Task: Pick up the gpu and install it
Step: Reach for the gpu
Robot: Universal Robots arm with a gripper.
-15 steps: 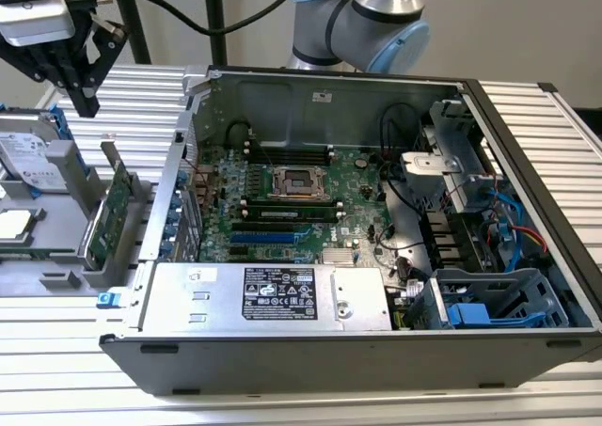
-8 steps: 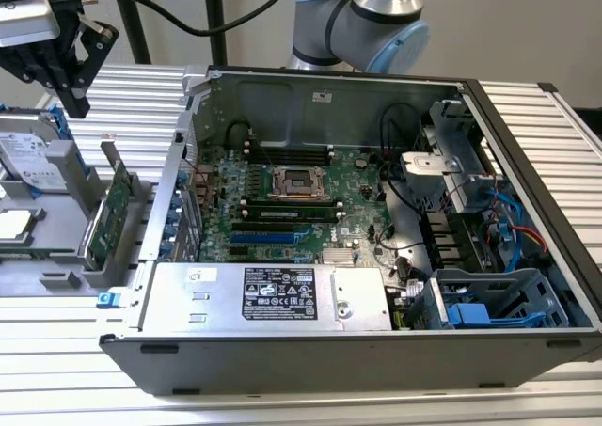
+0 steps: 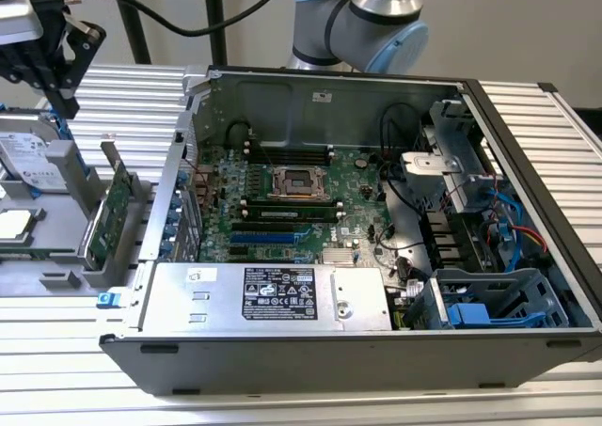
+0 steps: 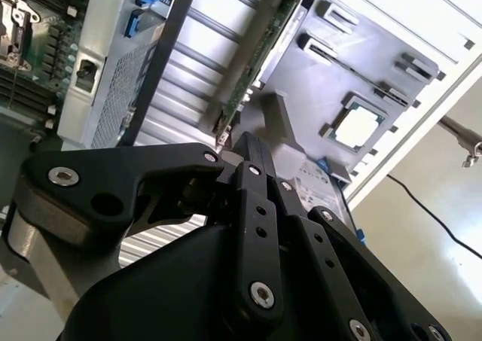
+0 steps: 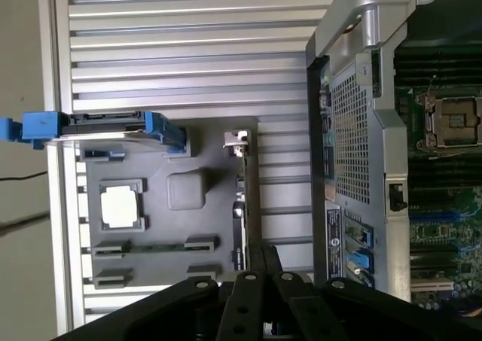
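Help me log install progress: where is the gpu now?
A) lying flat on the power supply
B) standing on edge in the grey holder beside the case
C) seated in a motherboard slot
B: the gpu stands on edge in the grey holder, outside the case, at the exterior view's left.

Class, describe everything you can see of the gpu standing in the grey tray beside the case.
The gpu is a thin flat card with a green circuit-board face and a silver bracket at one end. It stands on edge in a slot of the grey tray, on the exterior view's left of the open case. Only the tray touches it; the gripper hangs apart.
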